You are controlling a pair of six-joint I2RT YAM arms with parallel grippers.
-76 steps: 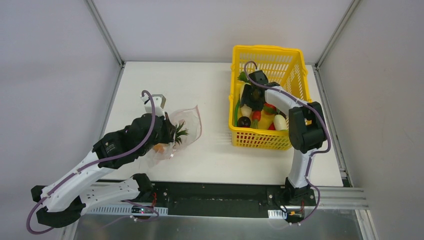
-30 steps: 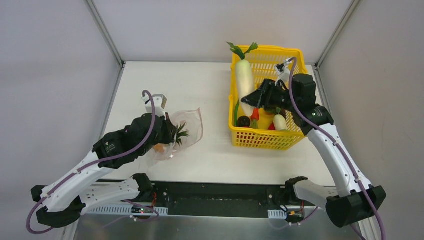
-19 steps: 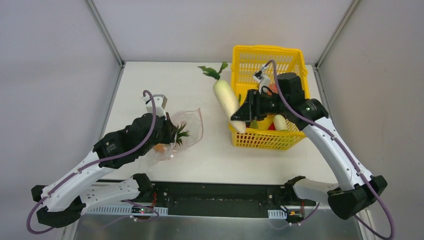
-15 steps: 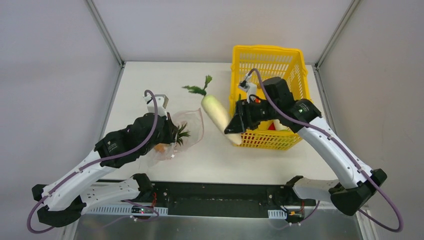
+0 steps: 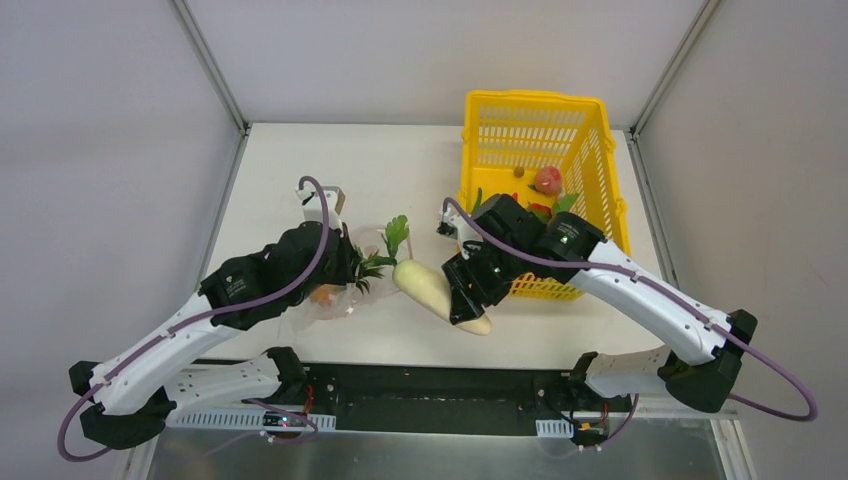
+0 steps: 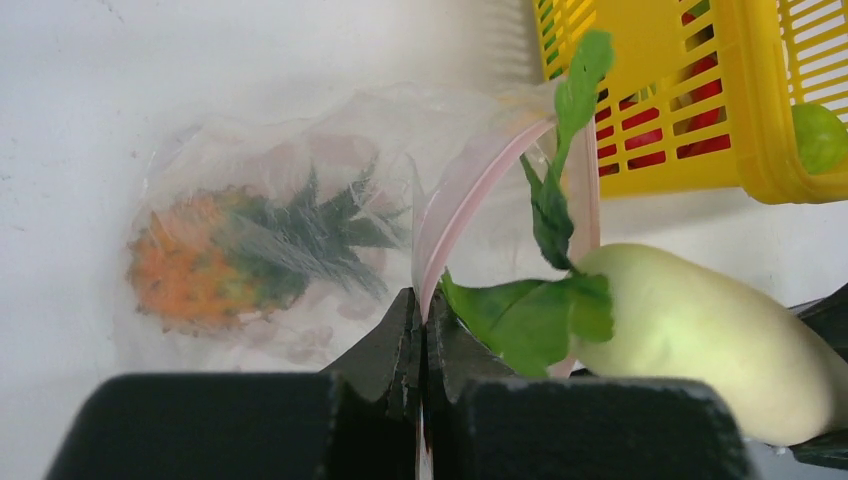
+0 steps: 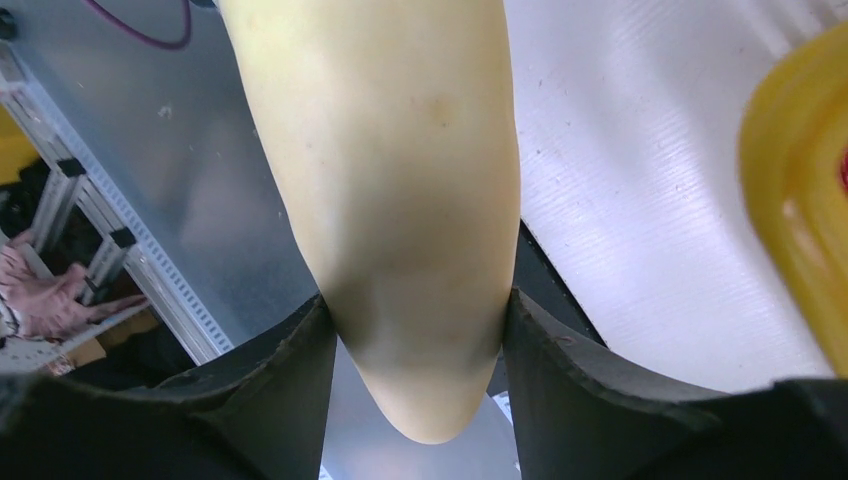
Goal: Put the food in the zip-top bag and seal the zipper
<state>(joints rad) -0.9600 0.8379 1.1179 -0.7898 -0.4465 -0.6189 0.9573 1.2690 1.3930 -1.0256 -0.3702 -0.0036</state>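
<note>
The clear zip-top bag (image 6: 250, 180) lies on the table left of centre, its mouth held up. My left gripper (image 6: 424, 320) is shut on its pink zipper (image 6: 470, 185), seen from above as left gripper (image 5: 345, 262). An orange piece of food with a dark green top (image 6: 200, 260) lies inside the bag. My right gripper (image 7: 418, 300) is shut on the thin end of the white radish (image 7: 390, 160). The radish (image 5: 425, 283) hangs slanted, its green leaves (image 6: 540, 310) at the bag's mouth. The right gripper (image 5: 470, 300) is just right of the bag (image 5: 335, 303).
The yellow slotted basket (image 5: 590, 140) stands at the back right with a red piece (image 5: 547, 180) and green pieces in it. Its near corner (image 6: 660, 60) is close behind the bag's mouth. The table's near edge and metal rail (image 7: 150, 260) lie in front of the radish's end.
My right gripper has lifted the radish out of the basket and carried it left and down to the bag's mouth. My left gripper has kept its hold on the zipper, shifting slightly.
</note>
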